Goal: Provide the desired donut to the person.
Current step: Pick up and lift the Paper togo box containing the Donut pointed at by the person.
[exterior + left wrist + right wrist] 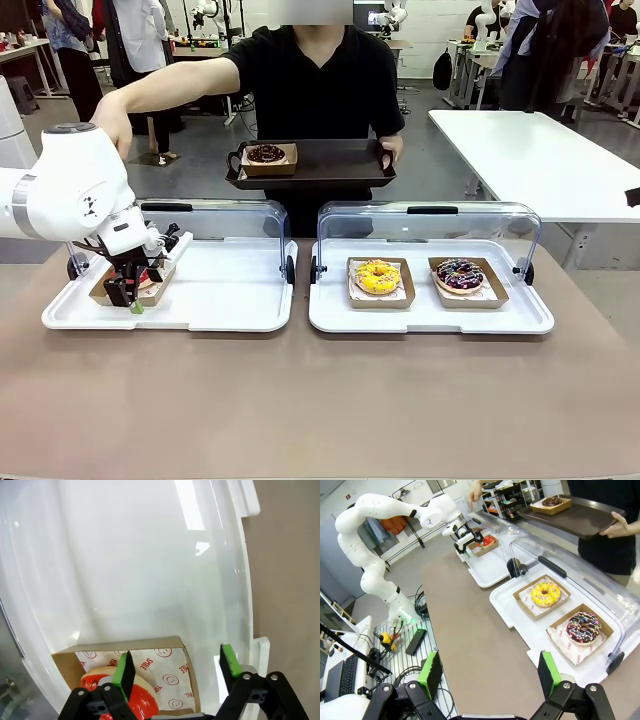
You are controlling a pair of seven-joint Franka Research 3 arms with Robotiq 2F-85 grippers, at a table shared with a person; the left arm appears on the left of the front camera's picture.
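A red-iced donut (pixel 148 277) lies in a cardboard boat (pixel 165 667) at the left end of the left white tray (pixel 230 300). My left gripper (pixel 126 292) is low over it and open: in the left wrist view one green pad (pixel 122 667) is over the red donut (pixel 142 702), and the other pad (pixel 229 660) is past the boat's edge. The person (pixel 315 80) in black holds a dark serving tray (pixel 330 165) carrying a chocolate donut (pixel 265 154) and stretches a hand (pixel 115 125) toward the left case. My right gripper (pixel 489 672) hangs open, high above the table.
The right white tray (pixel 430 318) holds a yellow donut (pixel 377 276) and a dark sprinkled donut (pixel 459 274) in cardboard boats. Both clear lids (pixel 430 225) stand raised at the back. A white table (pixel 540 160) stands at the far right. Bare brown tabletop (pixel 320 400) lies in front.
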